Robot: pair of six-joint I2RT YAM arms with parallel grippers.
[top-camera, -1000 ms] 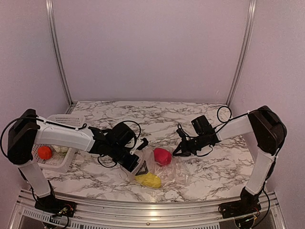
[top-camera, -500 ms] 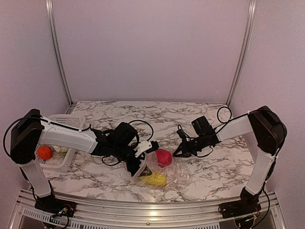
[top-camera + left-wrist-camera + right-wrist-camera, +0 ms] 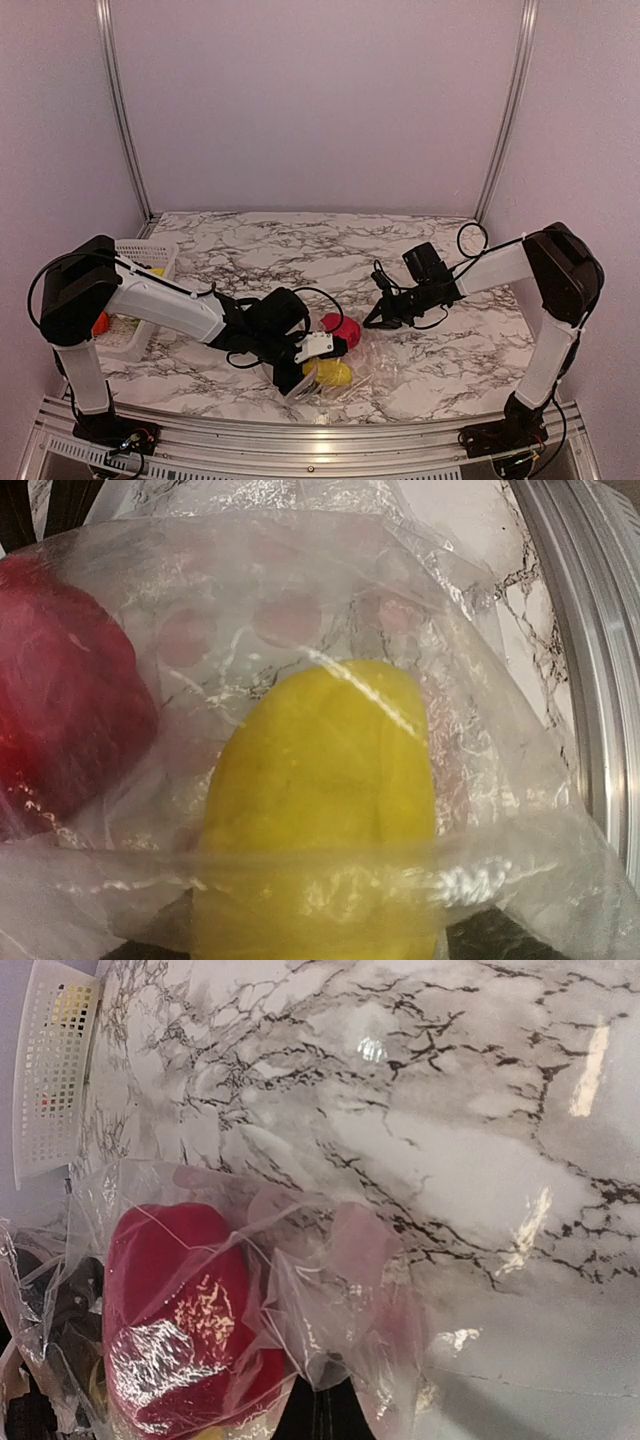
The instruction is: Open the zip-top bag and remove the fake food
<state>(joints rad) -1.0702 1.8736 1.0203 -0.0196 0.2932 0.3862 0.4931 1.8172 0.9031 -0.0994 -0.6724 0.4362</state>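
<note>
Left wrist: yellow piece (image 3: 320, 810), bag (image 3: 470, 680); right wrist: basket (image 3: 50, 1070)

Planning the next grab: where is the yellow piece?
In the top view the yellow piece sits in the bag, front-centre of the table, beside the red piece, at the left pincer.
</note>
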